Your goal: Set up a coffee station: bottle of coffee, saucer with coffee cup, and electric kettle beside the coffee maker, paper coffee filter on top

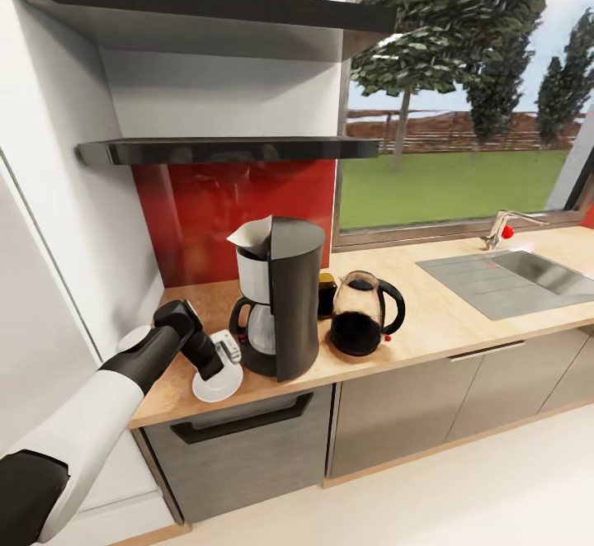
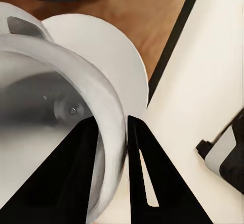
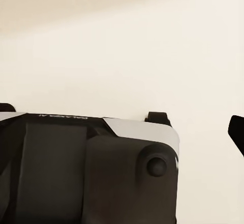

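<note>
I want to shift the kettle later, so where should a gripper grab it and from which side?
Probably by the black loop handle of the electric kettle, which sticks out toward the sink. Come from that side, since the coffee maker stands close on the other.

Black drip coffee maker (image 1: 280,307) with glass carafe: upright on the wooden countertop (image 1: 462,315), a white paper coffee filter (image 1: 250,237) sitting in its top. Dark coffee bottle (image 1: 327,294): just behind, between maker and kettle, mostly hidden. Dark-based, black-handled electric kettle (image 1: 363,313): upright, beside the maker. Round white saucer (image 1: 219,383): flat at the counter's front edge. White coffee cup (image 2: 56,112): over the saucer, rim pinched between black fingers (image 2: 140,173).
</note>
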You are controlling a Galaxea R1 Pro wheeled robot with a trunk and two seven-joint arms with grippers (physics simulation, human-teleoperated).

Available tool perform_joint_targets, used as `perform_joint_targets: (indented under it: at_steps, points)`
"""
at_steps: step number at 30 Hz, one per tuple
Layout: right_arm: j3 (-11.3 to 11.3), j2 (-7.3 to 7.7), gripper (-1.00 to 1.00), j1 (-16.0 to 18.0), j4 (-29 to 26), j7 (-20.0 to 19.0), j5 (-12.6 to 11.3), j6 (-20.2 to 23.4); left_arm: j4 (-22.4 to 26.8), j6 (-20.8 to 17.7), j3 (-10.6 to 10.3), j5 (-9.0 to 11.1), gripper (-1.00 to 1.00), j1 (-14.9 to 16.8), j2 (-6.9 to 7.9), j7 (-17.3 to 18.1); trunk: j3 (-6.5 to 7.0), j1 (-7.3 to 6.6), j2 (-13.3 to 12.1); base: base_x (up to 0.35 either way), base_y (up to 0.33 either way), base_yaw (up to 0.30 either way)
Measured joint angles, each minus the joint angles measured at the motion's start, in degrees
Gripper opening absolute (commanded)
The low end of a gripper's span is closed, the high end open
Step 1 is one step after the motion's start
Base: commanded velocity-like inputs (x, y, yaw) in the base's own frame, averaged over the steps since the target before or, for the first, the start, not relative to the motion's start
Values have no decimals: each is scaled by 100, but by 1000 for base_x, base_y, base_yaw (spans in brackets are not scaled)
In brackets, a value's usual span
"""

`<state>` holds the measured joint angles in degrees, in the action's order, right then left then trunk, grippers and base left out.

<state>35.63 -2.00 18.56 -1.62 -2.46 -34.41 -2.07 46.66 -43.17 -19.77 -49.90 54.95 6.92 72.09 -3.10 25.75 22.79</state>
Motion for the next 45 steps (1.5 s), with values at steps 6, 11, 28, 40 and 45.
perform_joint_targets:
  at_steps: [6,11,28,40,45]
  points:
    - [0,0,100,0,0,4,2,0,0,11,-45,-41,-100,-3,0,288,0,0,0,0,0,0]
    - [0,0,100,0,0,5,3,0,0,21,-61,-73,-100,0,5,483,0,0,0,0,0,0]
    - [0,0,100,0,0,6,3,0,0,19,-64,-113,-100,1,85,519,0,0,0,0,0,0]
    - [0,0,100,0,0,6,3,0,0,24,-54,-301,100,0,81,512,0,0,0,0,0,0]
    - [0,0,100,0,0,6,3,0,0,25,-16,-308,100,1,91,511,0,0,0,0,0,0]
